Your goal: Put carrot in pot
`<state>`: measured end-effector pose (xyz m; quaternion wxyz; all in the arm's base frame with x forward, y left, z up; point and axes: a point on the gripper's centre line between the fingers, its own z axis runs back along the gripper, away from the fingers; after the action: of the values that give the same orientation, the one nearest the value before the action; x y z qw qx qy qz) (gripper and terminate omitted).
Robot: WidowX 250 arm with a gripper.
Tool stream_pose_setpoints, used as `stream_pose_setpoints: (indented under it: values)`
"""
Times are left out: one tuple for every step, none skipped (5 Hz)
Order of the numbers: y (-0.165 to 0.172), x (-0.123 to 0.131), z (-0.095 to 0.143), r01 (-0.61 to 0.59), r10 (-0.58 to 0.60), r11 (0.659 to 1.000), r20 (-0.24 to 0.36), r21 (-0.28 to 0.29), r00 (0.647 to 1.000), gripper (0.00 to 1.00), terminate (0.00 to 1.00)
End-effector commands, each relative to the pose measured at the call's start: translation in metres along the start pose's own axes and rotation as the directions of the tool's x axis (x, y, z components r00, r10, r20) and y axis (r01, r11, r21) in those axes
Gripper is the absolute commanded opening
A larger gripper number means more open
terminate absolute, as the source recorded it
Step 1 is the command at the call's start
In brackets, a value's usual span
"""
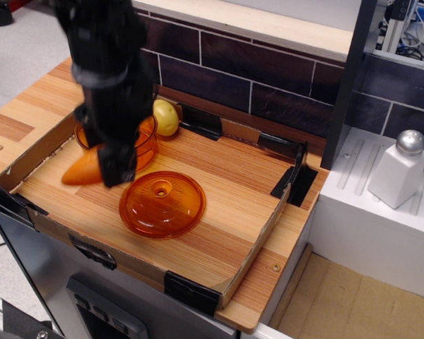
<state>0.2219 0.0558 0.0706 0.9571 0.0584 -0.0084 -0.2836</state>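
Note:
My gripper [107, 164] is shut on the carrot [81, 169], a smooth orange toy whose blunt point sticks out to the left. I hold it in the air above the tray floor, at the near left side of the pot. The pot [147, 141] is transparent amber with straight sides and stands at the back left of the tray, mostly hidden behind my black arm. The carrot's thick end is hidden by the fingers.
The domed transparent orange lid [162, 203] with a knob lies in front of the pot. A round yellow-green fruit [165, 116] sits behind the pot. The cardboard tray rim [258, 244] surrounds them. A white shaker [401, 169] stands on the right counter.

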Motion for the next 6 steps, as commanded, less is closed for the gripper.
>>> stream_pose_setpoints:
  values:
    - [0.055,0.044,0.026,-0.174,0.168,0.982,0.086,0.073,0.982,0.0,0.0]
    - [0.081,0.05,0.012,-0.242,0.233,0.962,0.079,0.126,0.969,0.0,0.0]
    - [0.093,0.047,-0.001,-0.26,0.254,0.951,0.056,0.17,0.966,0.0,0.0]
    - [0.091,0.04,-0.005,-0.261,0.262,0.954,0.017,0.15,0.965,0.0,0.0]
    - [0.093,0.037,-0.004,-0.267,0.271,0.953,-0.009,0.14,0.963,1.0,0.0]
    - [0.098,0.039,0.009,-0.293,0.296,0.946,0.0,0.14,0.955,1.0,0.0]
